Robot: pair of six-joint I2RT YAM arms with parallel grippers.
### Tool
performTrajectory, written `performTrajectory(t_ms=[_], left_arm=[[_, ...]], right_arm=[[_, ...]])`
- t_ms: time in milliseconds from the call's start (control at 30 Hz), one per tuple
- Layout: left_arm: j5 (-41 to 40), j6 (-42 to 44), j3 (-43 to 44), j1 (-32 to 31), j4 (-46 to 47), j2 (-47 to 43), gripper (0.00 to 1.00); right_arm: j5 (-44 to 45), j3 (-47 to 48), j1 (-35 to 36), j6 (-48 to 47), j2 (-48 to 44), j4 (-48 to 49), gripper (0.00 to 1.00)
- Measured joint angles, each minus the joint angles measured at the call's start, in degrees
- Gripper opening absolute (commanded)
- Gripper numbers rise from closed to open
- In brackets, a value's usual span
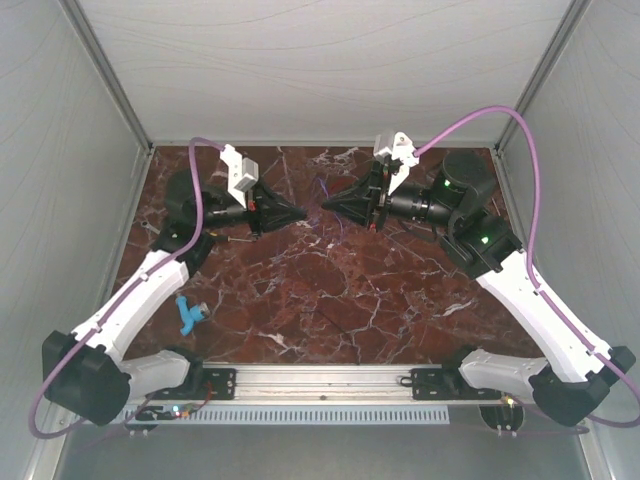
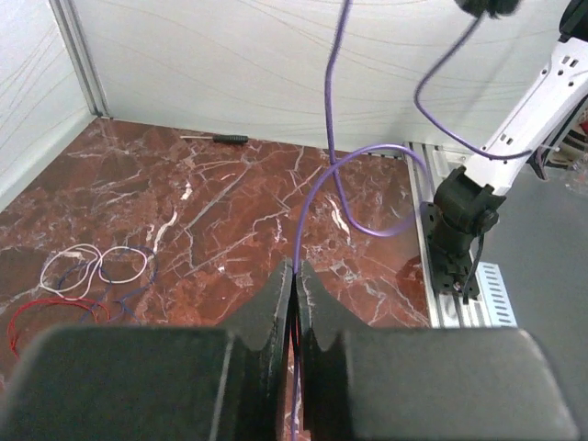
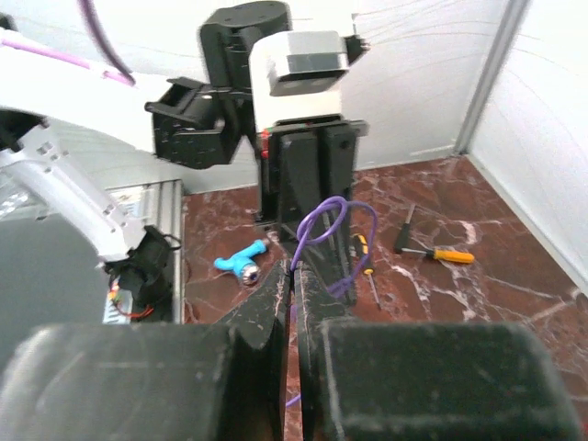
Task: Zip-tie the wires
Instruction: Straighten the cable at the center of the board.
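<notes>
The step in hand looks like taking up a single strand. The left gripper (image 1: 298,212) and right gripper (image 1: 328,203) meet tip to tip near the middle of the table's (image 1: 330,310) far edge. Each has its fingers pressed together on a purple strand (image 3: 323,207) that loops up between them; whether it belongs to the tangle cannot be told. The wires (image 2: 87,274) lie loose and ungripped on the table beside the right gripper, on its far-edge side. The next move probably calls for the left gripper to let go. Open room lies toward the near edge, with a blue tool (image 1: 190,312) near the left edge

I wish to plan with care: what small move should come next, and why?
Probably open the left tool: both it and the right tool look shut on a purple strand, so the right one could hold it alone.
</notes>
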Motion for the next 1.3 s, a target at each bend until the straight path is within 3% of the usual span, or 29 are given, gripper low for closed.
performTrajectory(t_ms=[300,533,567,700,767,1000,1300], left_arm=[[-8.52,7.87,-0.11,0.0,-12.33,-9.51,0.0],[-21.46,10.93,-6.51,0.0,-13.6,-22.4,0.0],[-23.41,10.95,-7.48,0.0,-13.64,-23.28,0.04],[-28.09,11.85,-9.55,0.0,-14.05,-23.89,0.71],[-28.46,12.39,-10.12,-0.02,-14.93,-22.93,0.97],[-24.09,11.58,-10.71,-0.04,-15.96,-20.81,1.0],[-16.61,6.25,-9.77,-0.07,-11.82,-20.04,1.0]], right_arm=[[22.82,-0.07,-1.38,1.7,-0.02,-2.05,0.0],[34.03,0.52,-7.78,5.38,-0.02,-4.83,0.0],[34.69,0.87,-8.22,5.57,-0.02,-5.18,0.0],[32.46,1.36,-8.63,5.77,-0.68,-5.27,0.0],[28.39,1.36,-8.66,5.68,-1.09,-5.03,0.0],[15.1,2.8,-5.51,2.4,-1.64,-4.98,0.0],[11.89,4.68,-2.64,0.24,-1.75,-4.96,0.0]])
